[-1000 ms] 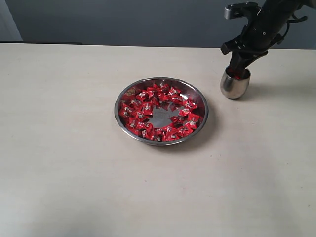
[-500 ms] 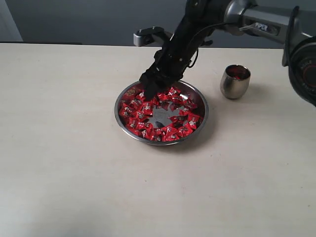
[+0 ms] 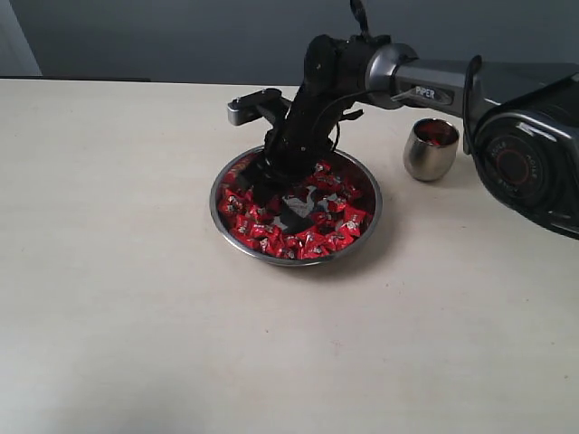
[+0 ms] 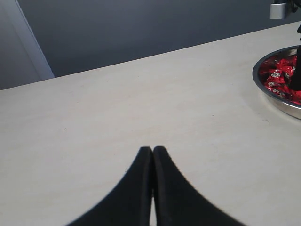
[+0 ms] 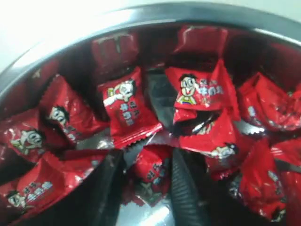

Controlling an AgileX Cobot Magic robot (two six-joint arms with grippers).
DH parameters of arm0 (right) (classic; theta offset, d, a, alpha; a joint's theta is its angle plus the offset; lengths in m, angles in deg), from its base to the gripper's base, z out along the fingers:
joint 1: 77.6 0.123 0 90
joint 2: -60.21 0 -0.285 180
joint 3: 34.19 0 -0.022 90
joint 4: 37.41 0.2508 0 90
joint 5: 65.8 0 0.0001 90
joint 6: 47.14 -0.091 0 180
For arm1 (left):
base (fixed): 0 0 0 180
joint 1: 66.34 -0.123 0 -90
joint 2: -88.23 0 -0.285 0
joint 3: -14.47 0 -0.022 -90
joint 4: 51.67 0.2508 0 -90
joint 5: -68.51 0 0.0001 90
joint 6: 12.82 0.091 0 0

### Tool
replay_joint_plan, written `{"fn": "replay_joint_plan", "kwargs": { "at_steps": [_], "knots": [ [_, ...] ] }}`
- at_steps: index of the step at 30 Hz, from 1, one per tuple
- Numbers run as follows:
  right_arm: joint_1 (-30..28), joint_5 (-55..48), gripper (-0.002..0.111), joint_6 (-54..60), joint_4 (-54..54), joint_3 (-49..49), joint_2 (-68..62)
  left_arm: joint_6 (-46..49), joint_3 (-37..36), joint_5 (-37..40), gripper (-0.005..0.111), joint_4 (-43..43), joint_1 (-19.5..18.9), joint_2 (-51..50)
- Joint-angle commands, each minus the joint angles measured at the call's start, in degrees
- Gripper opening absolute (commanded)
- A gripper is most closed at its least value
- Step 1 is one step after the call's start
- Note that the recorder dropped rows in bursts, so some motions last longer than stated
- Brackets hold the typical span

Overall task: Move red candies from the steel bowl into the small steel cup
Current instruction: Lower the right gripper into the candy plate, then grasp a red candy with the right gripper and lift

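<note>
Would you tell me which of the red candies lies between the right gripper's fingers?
The small candy in the gap of the right gripper, flanked by its two dark fingers; the other red candies in the steel bowl lie outside them.

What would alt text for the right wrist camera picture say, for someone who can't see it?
The right gripper, jaws apart, straddles one red candy in the steel bowl, among many more red candies with cartoon faces.

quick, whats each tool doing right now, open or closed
left tool: closed, holding nothing.
right tool: jaws apart around one red candy in the steel bowl; whether it grips cannot be told.
</note>
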Motion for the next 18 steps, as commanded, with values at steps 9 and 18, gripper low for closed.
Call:
{"fn": "replay_joint_plan", "kwargs": {
  "at_steps": [9,18],
  "knots": [
    [-0.73,-4.46,-0.001,-0.10,-10.99,-0.12,10.33,-0.31,0.06,-0.39,0.000,0.17,0.02,0.25],
    [-10.23,-4.91,-0.001,-5.96,-13.47,-0.12,15.95,-0.31,0.06,-0.39,0.000,0.17,0.02,0.25]
  ]
}}
